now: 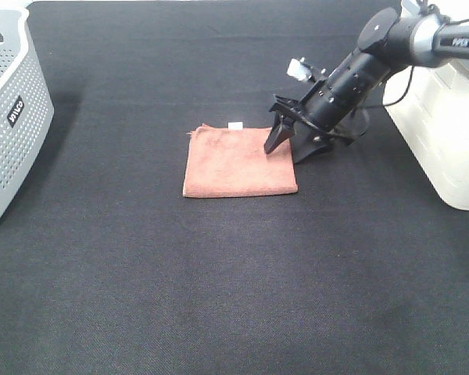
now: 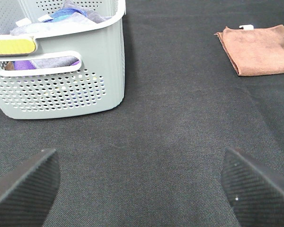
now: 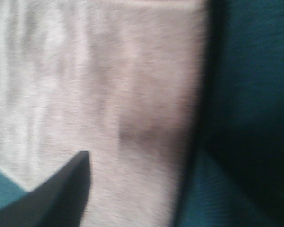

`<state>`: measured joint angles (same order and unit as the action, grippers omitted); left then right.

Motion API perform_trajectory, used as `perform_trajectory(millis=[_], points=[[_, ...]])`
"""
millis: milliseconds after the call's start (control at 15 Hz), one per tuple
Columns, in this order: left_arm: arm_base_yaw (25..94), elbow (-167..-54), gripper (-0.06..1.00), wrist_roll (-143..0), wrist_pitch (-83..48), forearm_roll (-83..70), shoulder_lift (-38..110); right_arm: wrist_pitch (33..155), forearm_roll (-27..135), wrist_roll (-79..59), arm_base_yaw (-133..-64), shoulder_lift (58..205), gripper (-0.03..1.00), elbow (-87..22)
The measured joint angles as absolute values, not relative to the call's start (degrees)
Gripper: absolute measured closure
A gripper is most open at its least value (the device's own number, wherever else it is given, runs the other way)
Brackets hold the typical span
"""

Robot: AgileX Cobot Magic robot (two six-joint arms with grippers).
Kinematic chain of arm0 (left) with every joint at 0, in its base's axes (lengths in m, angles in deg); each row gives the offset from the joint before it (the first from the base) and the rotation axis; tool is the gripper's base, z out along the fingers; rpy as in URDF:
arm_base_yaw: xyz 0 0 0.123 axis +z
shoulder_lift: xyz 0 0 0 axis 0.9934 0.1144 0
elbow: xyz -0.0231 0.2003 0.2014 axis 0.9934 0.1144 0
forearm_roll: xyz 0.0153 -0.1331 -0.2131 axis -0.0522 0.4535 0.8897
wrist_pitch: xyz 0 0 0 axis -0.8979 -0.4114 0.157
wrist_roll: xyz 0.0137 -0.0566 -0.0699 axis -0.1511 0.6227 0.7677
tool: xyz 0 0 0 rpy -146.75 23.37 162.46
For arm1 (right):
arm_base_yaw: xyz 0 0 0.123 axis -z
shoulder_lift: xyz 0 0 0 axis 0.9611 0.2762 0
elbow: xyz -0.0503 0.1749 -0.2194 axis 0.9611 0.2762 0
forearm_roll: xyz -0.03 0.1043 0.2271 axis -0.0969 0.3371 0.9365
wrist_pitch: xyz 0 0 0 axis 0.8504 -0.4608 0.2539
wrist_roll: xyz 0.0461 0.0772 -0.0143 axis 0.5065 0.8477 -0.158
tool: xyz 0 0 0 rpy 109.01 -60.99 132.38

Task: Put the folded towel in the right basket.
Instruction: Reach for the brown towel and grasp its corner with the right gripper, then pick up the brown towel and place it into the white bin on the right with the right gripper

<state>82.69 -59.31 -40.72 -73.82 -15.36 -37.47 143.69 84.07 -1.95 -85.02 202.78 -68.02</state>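
The folded reddish-brown towel (image 1: 236, 162) lies flat on the black cloth at mid-table. My right gripper (image 1: 286, 150) is open and low at the towel's right edge, one finger over the towel and the other just past the edge. The right wrist view is blurred: the towel (image 3: 109, 94) fills most of it, with one dark fingertip (image 3: 54, 191) over it. The white right basket (image 1: 447, 117) stands at the right edge, behind the arm. My left gripper (image 2: 139, 194) is open and empty over bare cloth, and the towel (image 2: 260, 49) lies well away from it.
A grey perforated basket (image 1: 8, 117) stands at the far left; the left wrist view shows it (image 2: 61, 90) holding several clothes. A small white tag (image 1: 235, 125) sticks out at the towel's far edge. Black cloth covers the table.
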Motion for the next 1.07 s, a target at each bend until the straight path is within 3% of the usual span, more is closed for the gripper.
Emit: perform_trajectory(millis=[200,333,667,1067], points=[[82.7,-59.3,0.07,-40.7,-73.8,-15.4,-37.5,143.8,87.3,-3.3,-85.0,203.7,0.77,-68.0],[82.7,-59.3,0.07,-40.7,-73.8,-15.4,-37.5,144.6,86.2,-3.3,-85.0,203.7,0.96,-69.1],[82.7,-59.3,0.07,-40.7,-73.8,-15.4,-37.5,149.1,83.4,-2.7,-85.0,200.2,0.96,-73.7],[82.7,-59.3,0.07,-40.7,-73.8,-15.4,-37.5,152.5,73.7,-0.3,-85.0,185.7,0.96,-77.2]])
